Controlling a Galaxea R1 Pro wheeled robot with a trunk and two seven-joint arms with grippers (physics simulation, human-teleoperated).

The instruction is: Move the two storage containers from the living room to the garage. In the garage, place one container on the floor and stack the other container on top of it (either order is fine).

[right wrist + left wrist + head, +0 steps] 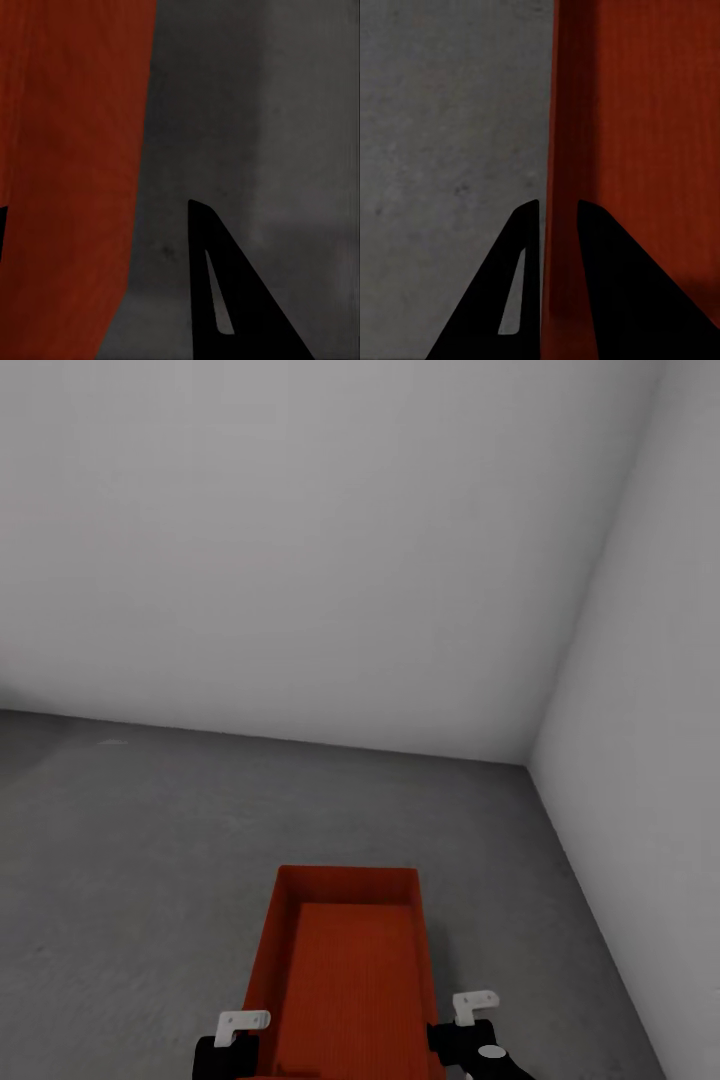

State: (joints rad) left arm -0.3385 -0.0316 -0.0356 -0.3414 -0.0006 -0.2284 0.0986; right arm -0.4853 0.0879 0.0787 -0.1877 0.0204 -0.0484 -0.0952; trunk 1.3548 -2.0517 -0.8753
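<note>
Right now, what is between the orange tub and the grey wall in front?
Only bare concrete floor lies between the orange tub and the grey wall, as the head view shows.

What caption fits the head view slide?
Both grippers hold an orange-red storage container by its long walls above the grey concrete floor.

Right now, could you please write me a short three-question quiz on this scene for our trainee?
1. True or false: the tub holds a box.
2. Which floor lies under the tub? A wood planks, B grey concrete, C carpet.
3. Fill in: the left hand has its fingers on either side of the tub's ____.

Key: 1 false, its ribbed inside is bare. 2 B. 3 wall; the left wrist view shows one finger outside and one inside. The right hand sits at the opposite wall, its grip unclear.
</note>
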